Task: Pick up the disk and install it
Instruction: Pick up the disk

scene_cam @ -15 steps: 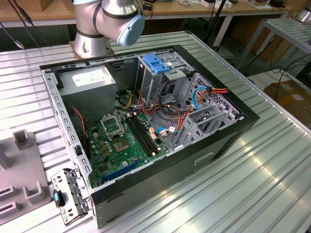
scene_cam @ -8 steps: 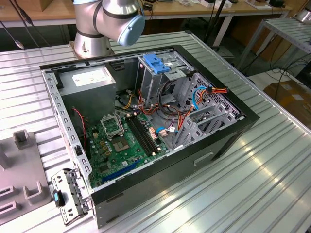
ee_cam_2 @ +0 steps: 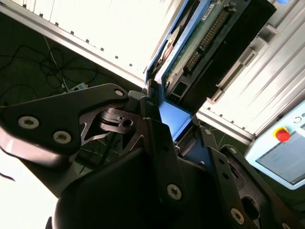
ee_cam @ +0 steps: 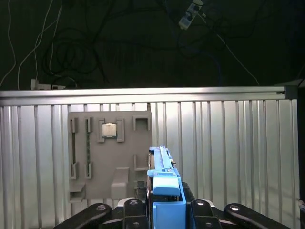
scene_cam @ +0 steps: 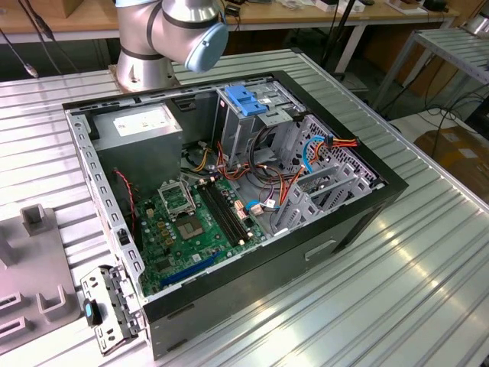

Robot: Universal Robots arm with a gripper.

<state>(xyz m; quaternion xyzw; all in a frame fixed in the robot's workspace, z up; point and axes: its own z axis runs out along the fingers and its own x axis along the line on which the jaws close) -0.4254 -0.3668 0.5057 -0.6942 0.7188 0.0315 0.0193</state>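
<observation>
The black two-fingered tool (ee_cam: 166,207) is clenched on the disk (ee_cam: 162,167), a flat rectangular hard drive with blue plastic side rails. In both wrist views one black finger presses against each broad face of the disk at its near short end.

In the first wrist view the disk is seen edge-on. Its long axis runs straight out from the tool, with the free short end pointing away towards the ribbed aluminium worktop (ee_cam: 238,157).

In the second wrist view the tool (ee_cam_2: 177,128) grips the same end, and the disk (ee_cam_2: 195,52) shows a green circuit board between its blue rail and a black face.

Beyond the disk's free end, a flat grey fixture plate (ee_cam: 109,157) lies on the worktop with a small square processor chip (ee_cam: 109,129) seated in one pocket.

In the exterior view an open black computer case (scene_cam: 267,275) lies on the worktop (scene_cam: 397,290). A blue plastic bracket (scene_cam: 246,101) sits atop its metal drive cage (scene_cam: 244,134). The grey robot arm (scene_cam: 172,34) rises behind the case.
</observation>
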